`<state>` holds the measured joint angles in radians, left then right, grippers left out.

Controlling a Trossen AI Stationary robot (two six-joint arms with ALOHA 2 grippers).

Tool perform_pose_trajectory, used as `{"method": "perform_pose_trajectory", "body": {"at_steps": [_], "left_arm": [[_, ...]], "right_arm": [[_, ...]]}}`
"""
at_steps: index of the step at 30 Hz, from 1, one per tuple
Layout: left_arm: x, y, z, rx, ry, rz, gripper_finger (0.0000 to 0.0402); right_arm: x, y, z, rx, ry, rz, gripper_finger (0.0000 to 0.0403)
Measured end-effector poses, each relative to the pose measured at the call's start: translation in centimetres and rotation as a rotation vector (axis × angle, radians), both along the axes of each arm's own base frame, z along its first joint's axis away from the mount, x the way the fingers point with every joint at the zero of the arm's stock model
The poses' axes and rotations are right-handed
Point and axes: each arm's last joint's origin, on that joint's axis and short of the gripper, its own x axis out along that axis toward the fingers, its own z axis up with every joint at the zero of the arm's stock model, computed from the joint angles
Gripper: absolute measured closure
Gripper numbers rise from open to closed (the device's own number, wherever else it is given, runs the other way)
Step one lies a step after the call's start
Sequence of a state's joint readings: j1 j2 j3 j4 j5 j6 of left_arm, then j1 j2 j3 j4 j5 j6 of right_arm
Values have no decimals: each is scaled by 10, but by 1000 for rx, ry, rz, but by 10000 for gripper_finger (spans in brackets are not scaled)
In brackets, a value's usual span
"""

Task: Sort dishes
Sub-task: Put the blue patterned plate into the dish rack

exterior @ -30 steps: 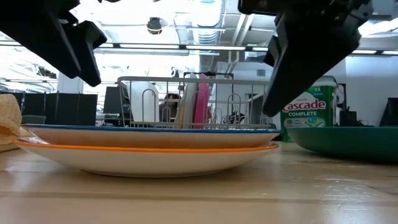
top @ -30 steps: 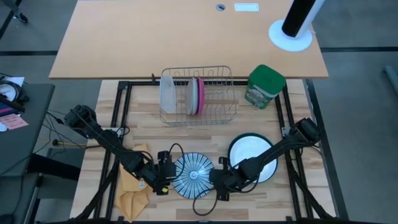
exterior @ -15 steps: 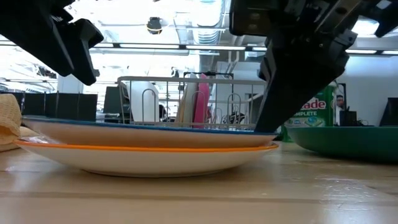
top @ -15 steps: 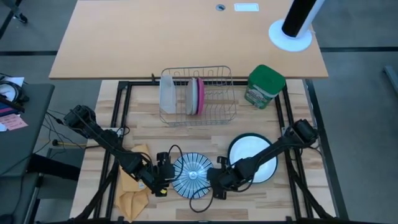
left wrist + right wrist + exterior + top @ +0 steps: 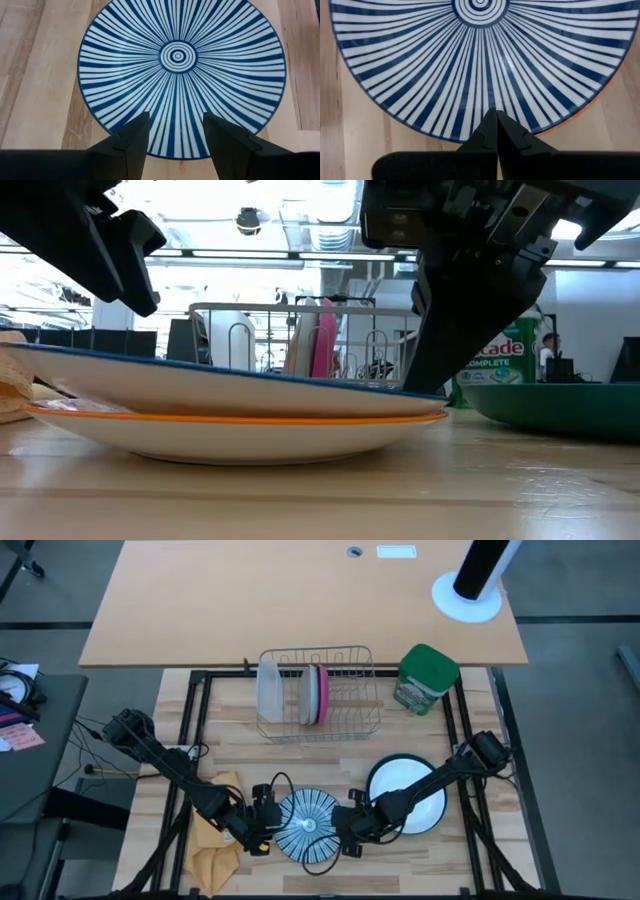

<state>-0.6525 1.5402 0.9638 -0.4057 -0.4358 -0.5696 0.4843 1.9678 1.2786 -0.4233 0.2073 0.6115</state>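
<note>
Left claw (image 5: 268, 830): fingers apart, set at the left edge of the blue-and-white striped plate (image 5: 309, 824), one finger (image 5: 131, 141) to each side of a stretch of its rim in the left wrist view; whether they touch the plate cannot be told. Right claw (image 5: 344, 828): fingers (image 5: 496, 131) pressed together, tips on the right rim of the same plate. Striped plate: lies on an orange-rimmed plate (image 5: 240, 435) near the front of the wooden counter (image 5: 240, 755), its left side tilted up off the lower one in the low view. White plate with dark green rim (image 5: 410, 796): flat on the counter, just right of the stack, under the right arm. Wire rack (image 5: 320, 700): behind, holding a pink plate (image 5: 323, 693) upright beside a frosted container (image 5: 269, 690). Green canister (image 5: 427, 679): right of the rack. Yellow cloth (image 5: 215, 840): left of the stack.
</note>
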Motion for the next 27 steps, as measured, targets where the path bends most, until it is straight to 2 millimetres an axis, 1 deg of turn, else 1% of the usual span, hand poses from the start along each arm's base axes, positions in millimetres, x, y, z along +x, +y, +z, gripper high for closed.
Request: {"method": "perform_pose_trajectory", "body": {"at_steps": [5,7,11,15,24,27], "left_arm": [[0,1,0,13,-17,30,221],[0,3,0,20,-43,110,221],[0,15,-3,-42,-55,362,221],[-6,24,-7,-48,2,476,221],[-7,26,-7,-24,16,471,221],[-7,26,-7,-22,14,473,221]], "right_arm": [[1,-1,0,6,-9,-4,402],[2,-2,0,8,-13,-7,402],[3,-2,0,14,-19,-6,402],[4,-1,0,17,-24,-7,402],[5,-1,0,25,-35,-8,402],[9,1,-7,44,-38,-7,402]]}}
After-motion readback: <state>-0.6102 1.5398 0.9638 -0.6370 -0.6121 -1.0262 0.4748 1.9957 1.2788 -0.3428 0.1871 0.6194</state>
